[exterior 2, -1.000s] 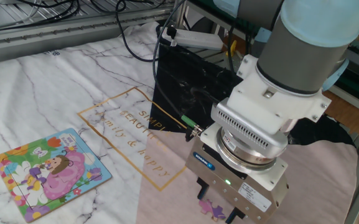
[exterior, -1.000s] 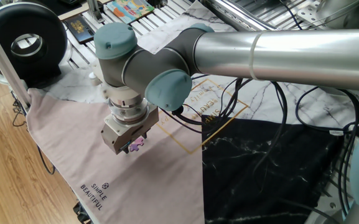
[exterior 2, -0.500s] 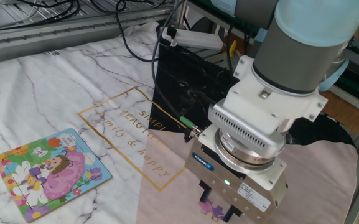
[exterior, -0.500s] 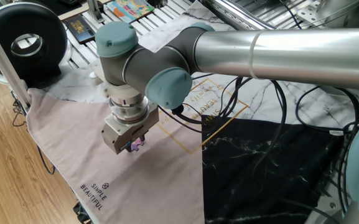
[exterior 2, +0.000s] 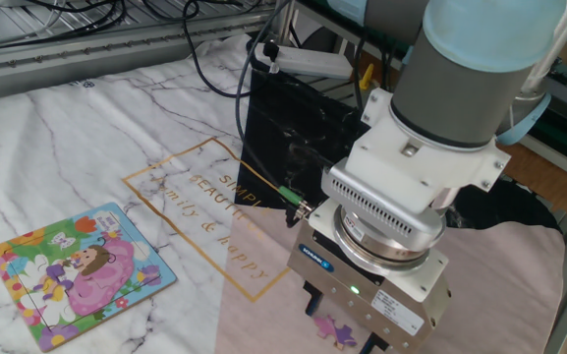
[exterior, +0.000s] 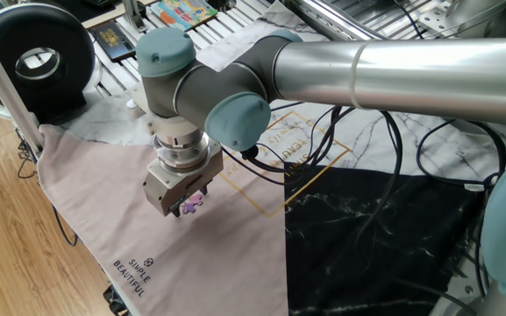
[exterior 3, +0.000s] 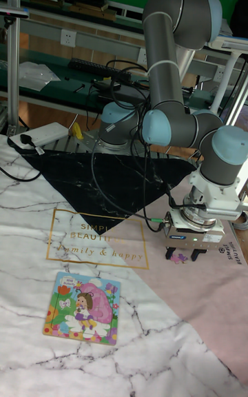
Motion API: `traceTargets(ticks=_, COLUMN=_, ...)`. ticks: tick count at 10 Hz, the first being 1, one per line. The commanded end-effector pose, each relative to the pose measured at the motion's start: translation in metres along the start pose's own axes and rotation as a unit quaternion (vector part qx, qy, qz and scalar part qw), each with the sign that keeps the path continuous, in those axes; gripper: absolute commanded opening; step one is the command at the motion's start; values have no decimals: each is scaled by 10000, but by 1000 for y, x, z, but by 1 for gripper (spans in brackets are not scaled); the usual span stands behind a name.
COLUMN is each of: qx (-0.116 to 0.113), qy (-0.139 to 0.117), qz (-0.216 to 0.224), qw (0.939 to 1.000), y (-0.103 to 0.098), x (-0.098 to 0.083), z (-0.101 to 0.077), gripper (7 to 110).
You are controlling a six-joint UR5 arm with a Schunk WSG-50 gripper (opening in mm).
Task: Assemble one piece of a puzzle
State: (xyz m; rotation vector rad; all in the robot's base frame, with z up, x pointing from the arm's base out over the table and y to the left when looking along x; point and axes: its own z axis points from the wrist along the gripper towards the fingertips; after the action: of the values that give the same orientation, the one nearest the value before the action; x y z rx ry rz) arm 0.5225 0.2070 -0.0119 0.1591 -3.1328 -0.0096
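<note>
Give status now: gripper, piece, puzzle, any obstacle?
Gripper low over pink cloth, open. Piece flat between fingers. Puzzle apart on marble cloth. No obstacle seen.

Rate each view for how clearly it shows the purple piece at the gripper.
One fixed view: the piece is sharp but half-shadowed under the gripper. The other fixed view: cropped by the bottom edge, the wrist looms large. Tall fixed view: evenly lit, piece tiny.

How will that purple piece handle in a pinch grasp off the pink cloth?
The piece looks thin and flat, so probably light and stiff, unlikely to roll. It lies flush on soft pink cloth, so the pincer may snag fabric. Its knobbed outline could let it twist between the fingers.
</note>
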Motion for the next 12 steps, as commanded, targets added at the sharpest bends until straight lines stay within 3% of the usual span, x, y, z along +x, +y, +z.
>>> traceTargets(ticks=1, qx=-8, qy=19, qz=36, qw=10000, y=-2, x=-1, z=0, gripper=66)
traceTargets(ticks=2, qx=-7, qy=11, qz=36, qw=10000, y=-2, x=-2, z=0, gripper=44)
traceTargets(ticks=9, qx=-107, qy=9, qz=-80, qw=9999, y=2, x=-3, z=-1, gripper=44)
traceTargets(ticks=10, qx=-122, qy=7, qz=-88, qw=9999, y=2, x=-3, z=-1, gripper=66)
traceTargets(ticks=12, qx=-169, qy=9, qz=-111, qw=9998, y=4, x=-4, z=-1, gripper=66)
